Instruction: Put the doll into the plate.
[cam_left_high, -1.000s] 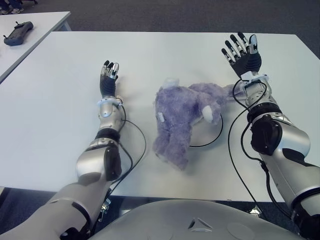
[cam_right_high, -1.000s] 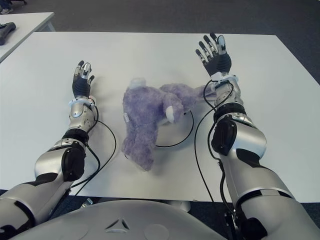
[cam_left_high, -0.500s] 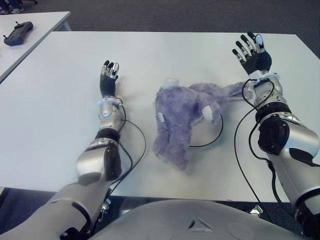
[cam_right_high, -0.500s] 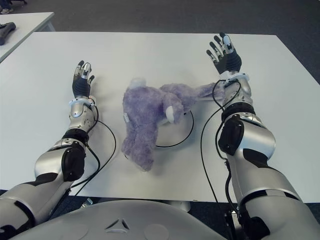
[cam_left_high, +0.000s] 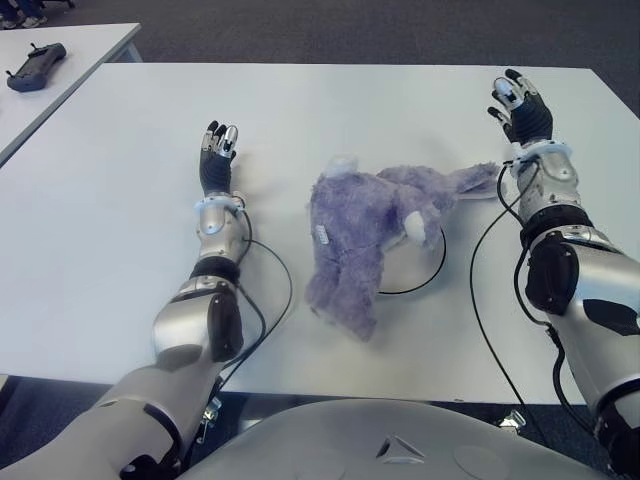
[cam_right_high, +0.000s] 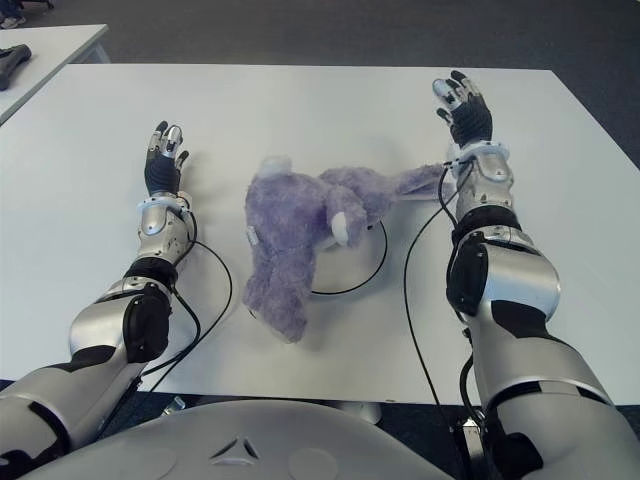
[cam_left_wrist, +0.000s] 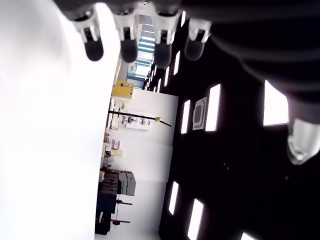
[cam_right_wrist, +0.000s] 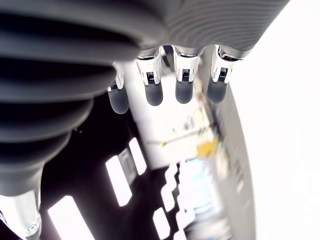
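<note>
A purple plush doll (cam_left_high: 365, 230) lies on its side in the middle of the white table, draped over the white plate (cam_left_high: 425, 268) with a dark rim, most of which it hides. One long limb of the doll stretches toward my right hand (cam_left_high: 520, 108). That hand is out at the table's far right, fingers extended, open and holding nothing. My left hand (cam_left_high: 217, 150) shows to the left of the doll, fingers straight and open, empty.
A second white table (cam_left_high: 60, 60) stands at the far left with a dark controller (cam_left_high: 35, 65) on it. Dark carpet lies beyond the table's far edge. Black cables loop from both forearms beside the doll.
My right hand has drifted right and slightly farther away from the doll's outstretched limb. The doll, the plate and my left hand have not moved.
</note>
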